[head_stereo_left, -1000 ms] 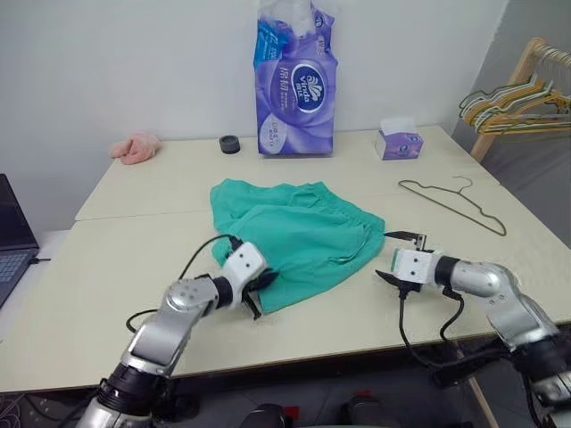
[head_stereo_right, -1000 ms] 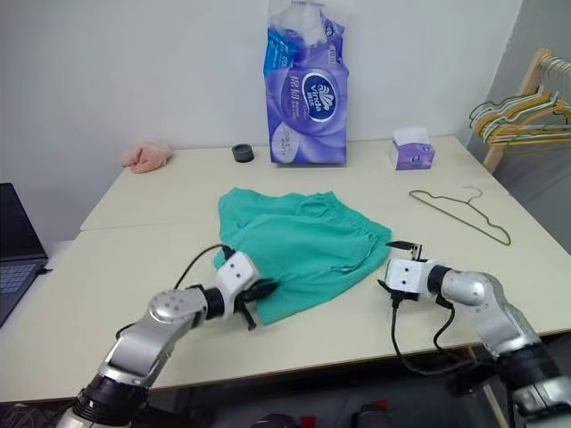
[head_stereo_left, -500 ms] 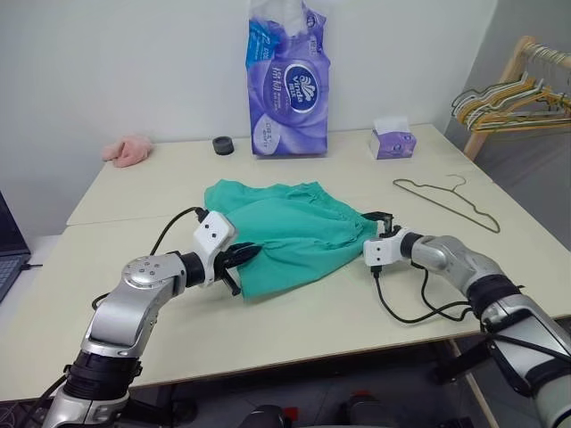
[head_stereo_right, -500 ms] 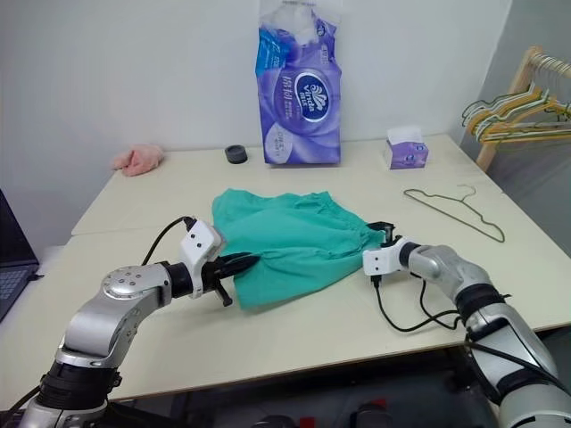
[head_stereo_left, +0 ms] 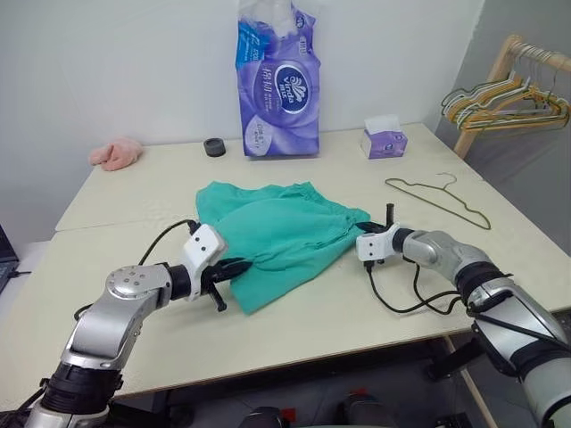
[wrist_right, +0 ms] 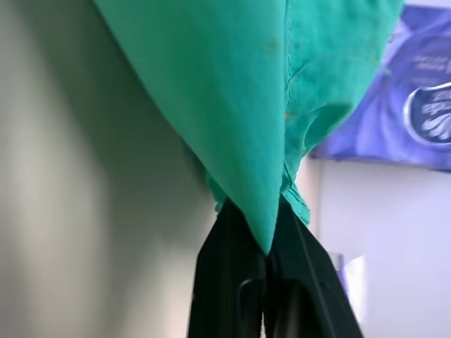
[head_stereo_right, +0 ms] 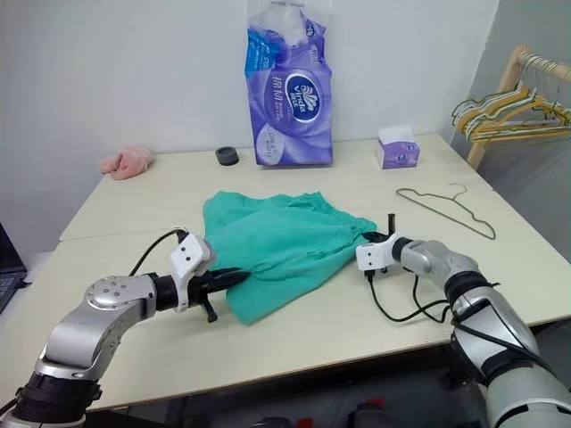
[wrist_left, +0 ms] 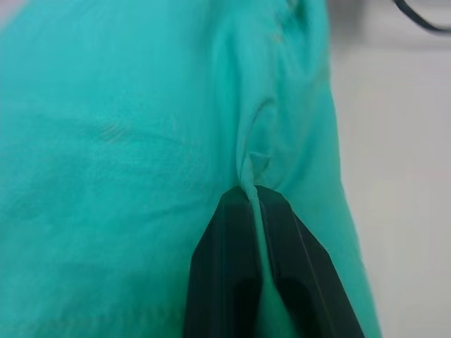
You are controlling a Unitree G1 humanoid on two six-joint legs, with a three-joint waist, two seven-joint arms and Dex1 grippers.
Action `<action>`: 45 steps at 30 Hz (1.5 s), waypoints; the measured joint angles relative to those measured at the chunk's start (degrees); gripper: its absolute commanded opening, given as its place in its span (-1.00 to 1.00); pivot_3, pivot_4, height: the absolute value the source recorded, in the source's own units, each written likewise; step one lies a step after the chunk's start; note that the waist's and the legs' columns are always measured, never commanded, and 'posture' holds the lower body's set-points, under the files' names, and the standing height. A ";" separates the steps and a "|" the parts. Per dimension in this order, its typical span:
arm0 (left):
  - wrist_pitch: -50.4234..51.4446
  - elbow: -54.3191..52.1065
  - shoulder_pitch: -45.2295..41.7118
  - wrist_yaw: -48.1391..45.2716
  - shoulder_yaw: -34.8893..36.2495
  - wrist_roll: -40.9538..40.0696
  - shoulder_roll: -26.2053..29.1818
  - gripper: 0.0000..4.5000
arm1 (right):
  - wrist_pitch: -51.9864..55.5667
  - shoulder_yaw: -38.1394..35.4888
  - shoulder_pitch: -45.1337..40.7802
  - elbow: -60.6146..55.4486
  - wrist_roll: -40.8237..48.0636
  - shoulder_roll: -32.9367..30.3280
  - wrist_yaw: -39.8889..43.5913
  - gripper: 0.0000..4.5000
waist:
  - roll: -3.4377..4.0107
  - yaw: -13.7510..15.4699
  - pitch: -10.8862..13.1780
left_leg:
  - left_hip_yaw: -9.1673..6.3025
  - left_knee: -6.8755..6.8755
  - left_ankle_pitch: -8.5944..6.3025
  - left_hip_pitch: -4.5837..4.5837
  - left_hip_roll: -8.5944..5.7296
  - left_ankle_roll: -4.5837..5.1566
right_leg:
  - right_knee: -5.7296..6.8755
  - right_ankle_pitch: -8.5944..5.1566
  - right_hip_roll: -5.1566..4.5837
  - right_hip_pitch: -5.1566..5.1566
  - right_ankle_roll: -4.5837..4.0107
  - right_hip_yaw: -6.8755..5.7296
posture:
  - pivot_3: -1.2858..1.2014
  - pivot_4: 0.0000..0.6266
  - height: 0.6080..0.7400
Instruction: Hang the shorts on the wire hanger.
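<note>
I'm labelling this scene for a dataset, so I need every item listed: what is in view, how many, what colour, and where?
shorts: one, teal-green, middle of the table, pinched at both ends.
wire hanger: one, grey, flat on the table's right side, apart from the shorts.
tissue pack: one, purple, upright at the back by the wall.
tissue box: one, purple, back right.
pink cloth: one, back left.
dark ring: one, black, beside the tissue pack.
table: one, cream.
rack of hangers: one, wooden, far right.
left gripper: shut on the shorts' near left edge.
right gripper: shut on the shorts' right corner.
</note>
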 measured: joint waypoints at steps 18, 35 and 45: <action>-7.20 -1.46 3.23 -13.96 -12.29 2.45 7.45 -1.00 | 25.36 -10.56 33.85 -59.69 21.53 -24.91 44.52 -0.99 | 0.17 0.18 0.07 | 0.15 0.10 -0.34 0.00 0.15 0.57 | -0.09 -0.17 0.00 0.12 0.24 -0.07 | -0.07 -1.00 1.00; -9.35 0.57 3.88 -18.88 -13.26 3.59 9.36 -1.00 | 46.65 -18.17 47.25 -83.88 28.83 -28.81 54.65 -0.99 | 0.09 0.21 0.13 | 0.24 0.14 -0.42 -0.02 0.20 0.61 | -0.19 -0.28 -0.02 0.13 0.45 -0.09 | -0.08 -1.00 1.00; -4.13 -3.13 6.01 -18.08 -13.33 1.13 8.23 -0.06 | 47.97 -18.03 47.08 -84.79 31.67 -30.11 60.57 -0.13 | 0.07 0.22 0.14 | 0.25 0.16 -0.43 -0.02 0.21 0.61 | -0.20 -0.28 -0.02 0.14 0.46 -0.10 | -0.08 -1.00 1.00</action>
